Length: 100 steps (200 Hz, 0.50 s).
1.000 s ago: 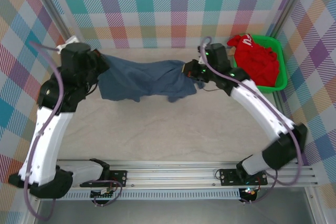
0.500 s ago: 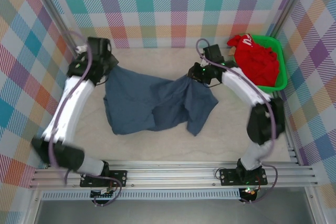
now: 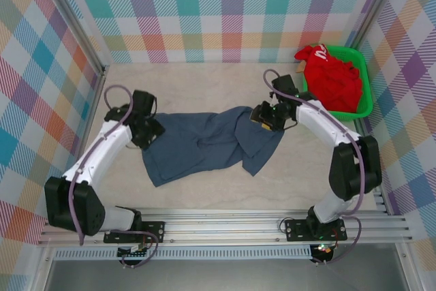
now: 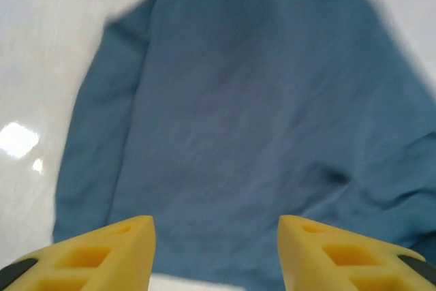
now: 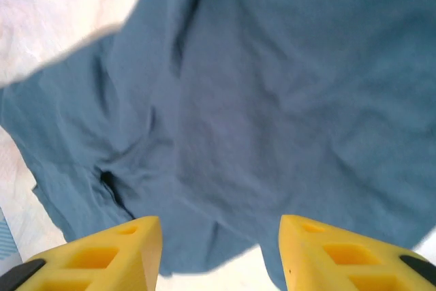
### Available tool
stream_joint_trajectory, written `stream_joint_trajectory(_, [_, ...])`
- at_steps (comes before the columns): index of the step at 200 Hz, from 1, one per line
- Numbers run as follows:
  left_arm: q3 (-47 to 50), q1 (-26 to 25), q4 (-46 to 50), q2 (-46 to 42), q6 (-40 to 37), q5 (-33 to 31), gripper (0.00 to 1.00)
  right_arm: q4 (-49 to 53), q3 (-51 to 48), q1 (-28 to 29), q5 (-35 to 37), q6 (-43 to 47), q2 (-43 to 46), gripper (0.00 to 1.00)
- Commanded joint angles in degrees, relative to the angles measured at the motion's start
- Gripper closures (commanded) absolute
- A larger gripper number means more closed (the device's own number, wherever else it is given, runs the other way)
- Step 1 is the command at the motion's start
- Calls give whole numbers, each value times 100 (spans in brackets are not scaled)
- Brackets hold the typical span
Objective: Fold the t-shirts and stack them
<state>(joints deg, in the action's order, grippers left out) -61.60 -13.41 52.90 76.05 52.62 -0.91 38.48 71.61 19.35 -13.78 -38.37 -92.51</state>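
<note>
The blue shirt lies rumpled mid-counter, its long axis running left to right, with the left claw over its left end and the right claw over its right, both spread, pinching nothing.

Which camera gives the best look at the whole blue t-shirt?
The top external view: the blue t-shirt lies there whole, rumpled on the table. Each wrist view gives a blurry close-up patch of its cloth.

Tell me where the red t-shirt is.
In the top view, the red t-shirt lies heaped in the green basket at the far right, beside the right arm.
</note>
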Motion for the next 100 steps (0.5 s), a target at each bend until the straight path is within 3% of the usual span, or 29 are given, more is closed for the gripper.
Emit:
stream_joint_trajectory(1, [750,-248,225,-48,664,708,52,200,-396,24,-233,-33,178,51])
stream_joint_trajectory(55, [1513,-426,-388,375,762,937,52,88,-718,-114,-488,6,195,49])
stream_joint_trajectory(100, [1470,-446,-9,359,586,615,52,97,-718,-216,-528,32,199,48])
